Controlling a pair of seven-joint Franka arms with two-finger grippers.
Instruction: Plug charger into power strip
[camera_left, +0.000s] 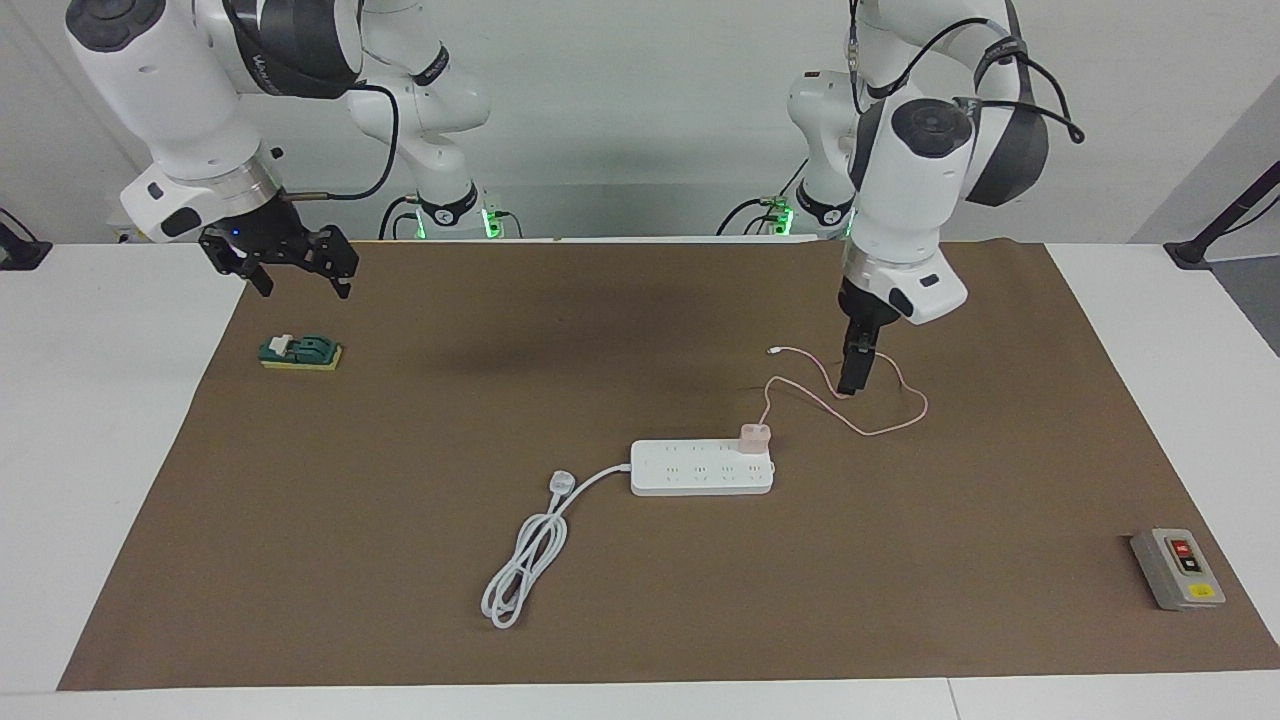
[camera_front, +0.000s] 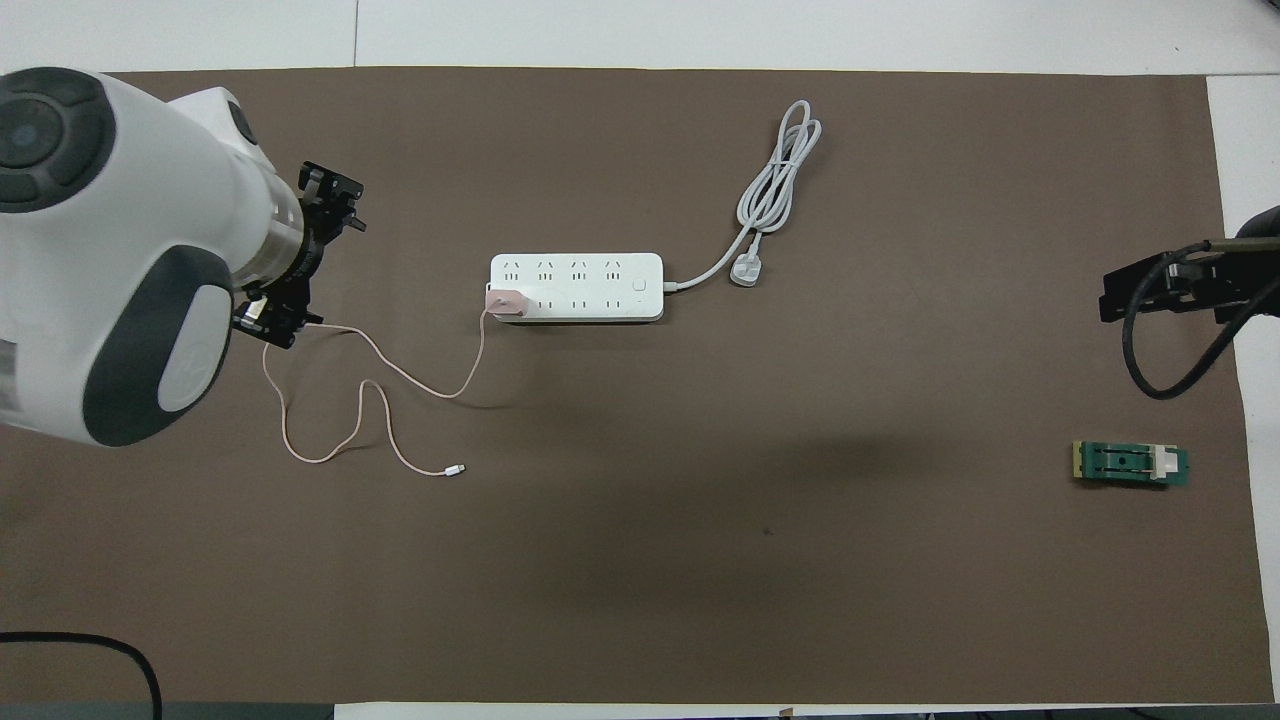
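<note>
With its small pale pink cube charger (camera_left: 754, 434) seated in the long white power strip (camera_left: 700, 477), the left end effector (camera_left: 855, 365) hangs empty and spread over the charger's limp pink cable (camera_left: 880, 425), light stuff best gripped by the cube's sides.

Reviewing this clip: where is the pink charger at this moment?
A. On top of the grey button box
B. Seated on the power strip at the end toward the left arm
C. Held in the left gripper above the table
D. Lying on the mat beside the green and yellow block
B. The charger sits on the power strip at its left-arm end, while the left gripper hangs apart from it, over the pink cable, holding nothing.
</note>
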